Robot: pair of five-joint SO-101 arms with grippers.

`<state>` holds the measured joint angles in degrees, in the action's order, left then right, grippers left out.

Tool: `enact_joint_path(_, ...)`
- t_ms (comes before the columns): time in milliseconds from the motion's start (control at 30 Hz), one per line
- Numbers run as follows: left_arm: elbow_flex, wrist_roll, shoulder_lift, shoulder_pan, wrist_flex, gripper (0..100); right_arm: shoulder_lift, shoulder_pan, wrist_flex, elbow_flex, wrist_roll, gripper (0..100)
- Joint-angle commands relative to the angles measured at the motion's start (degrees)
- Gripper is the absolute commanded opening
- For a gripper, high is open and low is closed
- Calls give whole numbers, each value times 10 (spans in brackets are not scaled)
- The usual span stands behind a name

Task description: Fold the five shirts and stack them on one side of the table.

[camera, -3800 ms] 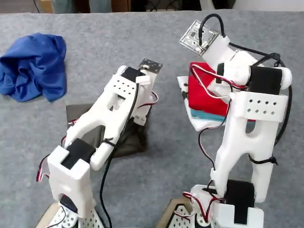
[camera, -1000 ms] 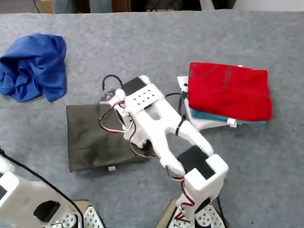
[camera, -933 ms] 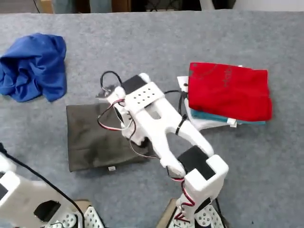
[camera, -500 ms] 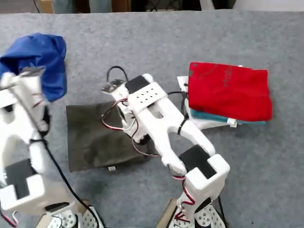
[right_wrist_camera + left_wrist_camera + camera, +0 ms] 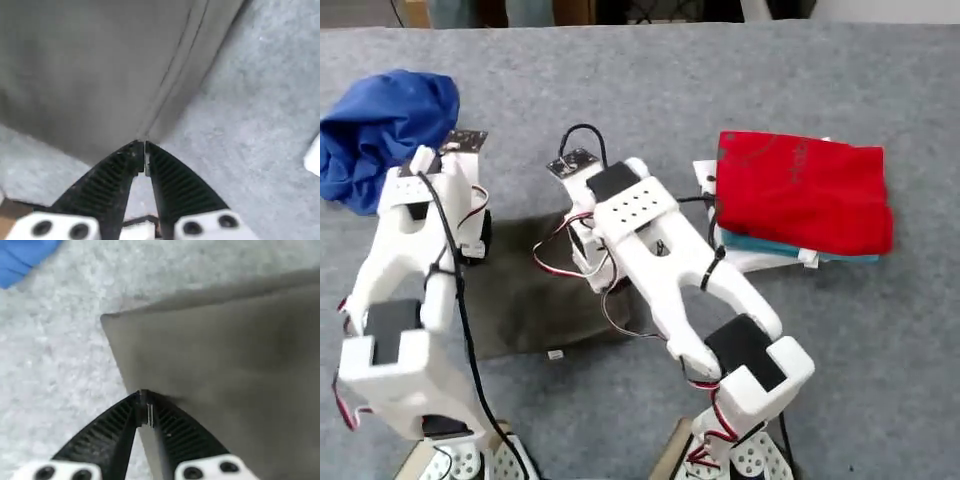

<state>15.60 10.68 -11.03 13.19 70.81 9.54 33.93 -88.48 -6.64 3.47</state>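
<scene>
Left gripper (image 5: 144,407): fingers closed together, empty, at the side edge of the grey shirt (image 5: 225,360). Right gripper (image 5: 144,150): fingers likewise closed and empty, at the opposite edge of that shirt. Grey shirt lies flat, mid-table (image 5: 620,90). Blue shirt (image 5: 380,130), crumpled, far corner. Red shirt (image 5: 800,190), folded, tops a stack on the other side.

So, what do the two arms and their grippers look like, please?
Both the left arm and right arm are white plastic with black motor blocks and thin red, black and white cables. The left gripper and right gripper have black ribbed fingers on white bases.
</scene>
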Motion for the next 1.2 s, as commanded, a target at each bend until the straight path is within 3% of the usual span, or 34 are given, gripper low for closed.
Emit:
enact_joint_path(0, -57, -33, -45, 10, -7, 29, -1, 7, 57, -29, 21, 15)
enact_joint_path(200, -103, -64, -109, 20, -6, 28, 48, -36, 152, -120, 18, 15)
enact_joint_path(333, -107, -62, -125, 21, -6, 28, 34, -57, 160, -117, 18, 15)
enact_joint_path(600, -109, -60, -120, 15, -2, 28, -114, -57, 30, -46, 18, 15)
enact_joint_path(800, -170, 0, -120, 21, 85, 28, -207, -18, -115, -45, 24, 15)
enact_joint_path(967, -221, 4, -74, 49, 139, 28, -225, -3, -104, -101, 25, 15)
enact_joint_path(1167, -192, 65, 42, 149, 169, 28, -188, -4, -6, -113, 146, 18)
